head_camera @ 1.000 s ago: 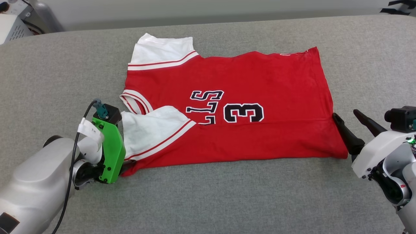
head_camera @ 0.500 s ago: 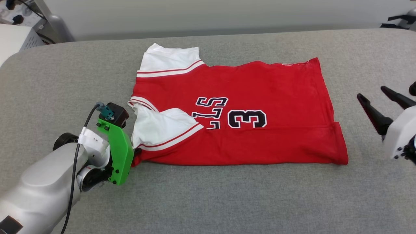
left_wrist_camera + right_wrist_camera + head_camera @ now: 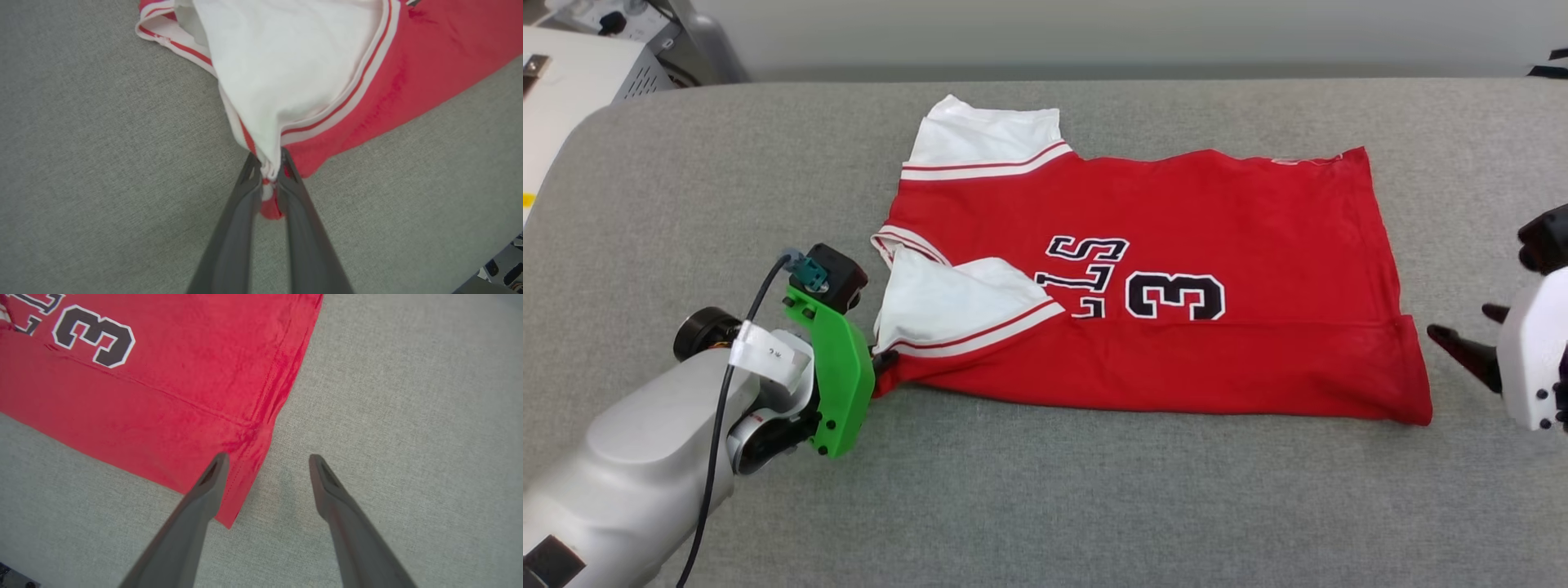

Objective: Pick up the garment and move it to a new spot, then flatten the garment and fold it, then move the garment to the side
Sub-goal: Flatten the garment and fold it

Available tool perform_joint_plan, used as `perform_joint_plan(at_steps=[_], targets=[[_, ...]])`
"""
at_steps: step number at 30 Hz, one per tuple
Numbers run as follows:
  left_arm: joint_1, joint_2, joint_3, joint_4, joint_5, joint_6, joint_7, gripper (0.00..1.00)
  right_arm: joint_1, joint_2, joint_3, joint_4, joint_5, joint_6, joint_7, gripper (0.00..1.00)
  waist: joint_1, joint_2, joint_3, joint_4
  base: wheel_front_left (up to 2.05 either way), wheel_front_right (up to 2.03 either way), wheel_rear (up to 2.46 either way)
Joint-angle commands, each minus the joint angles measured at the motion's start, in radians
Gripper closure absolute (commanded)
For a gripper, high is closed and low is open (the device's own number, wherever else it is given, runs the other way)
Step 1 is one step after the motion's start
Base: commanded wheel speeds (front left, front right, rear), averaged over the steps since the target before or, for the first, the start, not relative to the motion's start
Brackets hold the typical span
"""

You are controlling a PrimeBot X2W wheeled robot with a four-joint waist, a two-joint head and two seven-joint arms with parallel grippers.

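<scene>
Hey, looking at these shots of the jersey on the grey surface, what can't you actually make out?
- Head view: first letters and first digit printed on the garment, covered by its folded-over white sleeve and red fold.
- Head view: left hand, fingers mostly behind its green bracket.
- Head view: right hand, partly cut off by the right edge.
- All views: garment's underside, against the grey surface.

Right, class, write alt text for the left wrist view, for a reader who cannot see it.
The left tool is shut on the corner of a red garment, pinching the fabric where its folded white sleeve with striped trim meets the red edge. The garment lies on a grey fabric surface.
</scene>
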Motion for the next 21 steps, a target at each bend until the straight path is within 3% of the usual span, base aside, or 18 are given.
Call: perform_joint_plan(at_steps=[1,17,18,19,20,21], targets=[[-0.024,-0.009,-0.002,0.001,0.010,-0.002,-0.008,1.00,-0.009,0.015,0.009,0.017,0.001,-0.001,0.009,0.00,0.0000,0.0000,0.019,0.013,0.00,0.00,0.00],[-0.062,-0.030,-0.017,0.022,0.041,-0.002,-0.045,1.00,0.013,0.129,0.185,0.248,0.001,-0.001,-0.059,0.00,0.0000,0.0000,0.088,0.039,0.00,0.00,0.00],[-0.060,-0.029,-0.018,0.026,0.040,-0.002,-0.047,1.00,0.009,0.130,0.190,0.253,0.006,-0.001,-0.071,0.29,0.0000,0.0000,0.086,0.037,0.00,0.00,0.00],[-0.057,-0.029,-0.019,0.030,0.038,-0.002,-0.050,1.00,0.002,0.130,0.195,0.256,0.011,-0.001,-0.089,0.80,0.0000,0.0000,0.083,0.034,0.00,0.00,0.00],[-0.053,-0.028,-0.020,0.033,0.036,-0.002,-0.053,1.00,-0.003,0.129,0.199,0.258,0.015,-0.001,-0.102,1.00,0.0000,0.0000,0.078,0.032,0.00,0.00,0.00],[-0.048,-0.028,-0.022,0.036,0.033,-0.002,-0.055,1.00,-0.010,0.126,0.204,0.260,0.020,-0.001,-0.118,1.00,0.0000,0.0000,0.072,0.029,0.00,0.00,0.00]])
